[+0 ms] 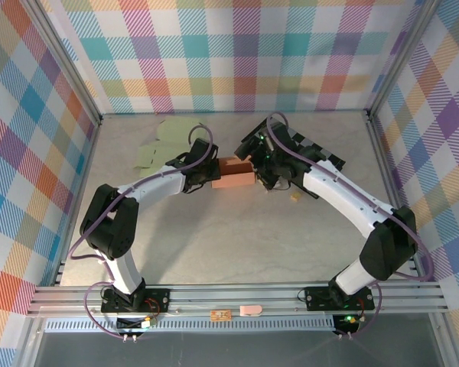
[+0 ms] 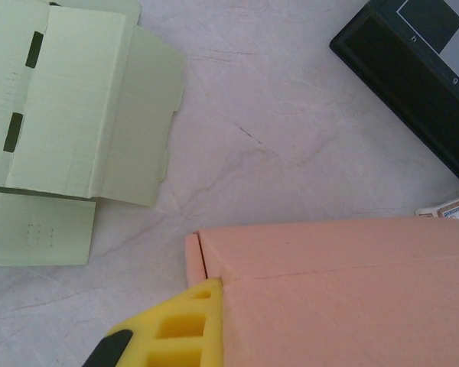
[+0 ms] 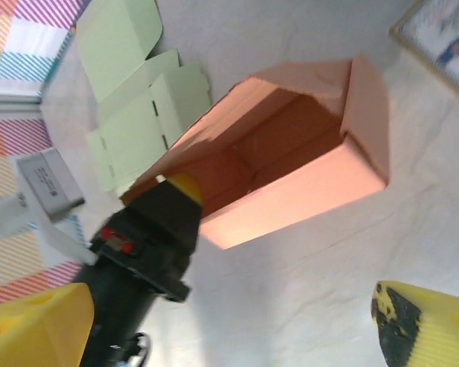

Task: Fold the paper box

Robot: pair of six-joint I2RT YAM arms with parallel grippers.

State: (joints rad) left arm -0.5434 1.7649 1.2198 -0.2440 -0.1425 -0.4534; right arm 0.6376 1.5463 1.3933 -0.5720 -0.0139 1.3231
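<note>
The pink paper box (image 1: 233, 174) lies on the table between both arms, partly formed, its open side facing the right wrist camera (image 3: 291, 164). My left gripper (image 1: 211, 173) is shut on the box's left wall. One yellow finger (image 2: 176, 329) presses the outside of the pink wall (image 2: 344, 290), and the other finger is hidden behind it. From the right wrist, the left gripper (image 3: 180, 191) bites the box's edge. My right gripper (image 3: 229, 336) stands open just right of the box (image 1: 266, 177), with nothing between its fingers.
Flat pale green box blanks (image 1: 168, 141) (image 2: 69, 130) (image 3: 138, 115) lie at the back left. A black chessboard (image 1: 321, 157) (image 2: 413, 69) sits under the right arm, with a small card (image 1: 294, 197) beside it. Metal rails fence the table.
</note>
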